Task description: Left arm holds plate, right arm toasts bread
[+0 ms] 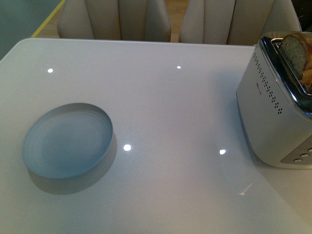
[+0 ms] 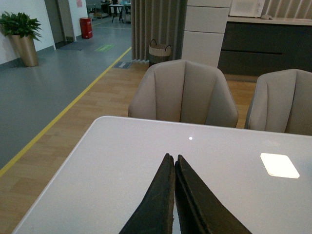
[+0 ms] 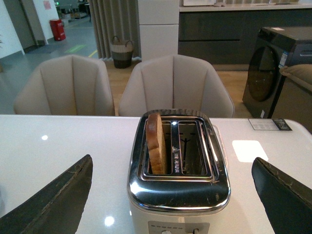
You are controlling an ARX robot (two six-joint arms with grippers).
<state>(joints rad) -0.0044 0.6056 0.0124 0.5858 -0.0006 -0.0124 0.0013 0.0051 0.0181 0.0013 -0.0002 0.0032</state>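
One slice of bread [image 3: 155, 142] stands in a slot of the toaster [image 3: 178, 187], between the right gripper's [image 3: 170, 195] wide-spread jaws. The left gripper's [image 2: 174, 163] jaws are pressed together, empty, above the table [image 1: 170, 112]. The plate [image 1: 67, 140] lies alone on the table's left part.

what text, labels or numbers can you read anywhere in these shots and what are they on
Nothing is legible in any view.
Toaster: small dark mark on its side, too small to read.
Card on the table: print too blurred to read.
Dark appliance: pale sticker, unreadable.
Wall sign behind the chairs: red, blurred.
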